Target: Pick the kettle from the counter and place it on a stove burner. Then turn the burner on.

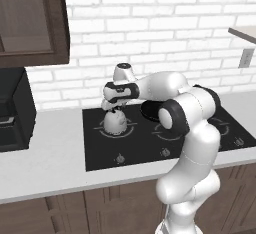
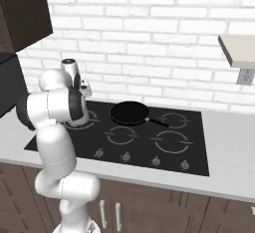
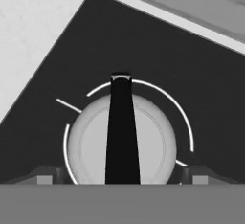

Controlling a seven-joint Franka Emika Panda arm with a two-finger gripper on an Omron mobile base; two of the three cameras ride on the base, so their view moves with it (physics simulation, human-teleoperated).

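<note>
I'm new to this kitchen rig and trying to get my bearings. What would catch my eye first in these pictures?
First the white arm, bent low over the black cooktop, its gripper open just above the silver kettle. The kettle sits inside a ring-marked stove burner at the cooktop's back left, its dark handle running between the fingertips in the hand view. Next comes the black frying pan on the burner beside it.

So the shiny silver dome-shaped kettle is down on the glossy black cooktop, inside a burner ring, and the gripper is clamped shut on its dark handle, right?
Not quite. The shiny silver dome-shaped kettle does sit on the glossy black cooktop inside the grey burner ring, but the gripper is open: in the hand view its fingertips stand wide on either side of the kettle's dark arched handle.
</note>
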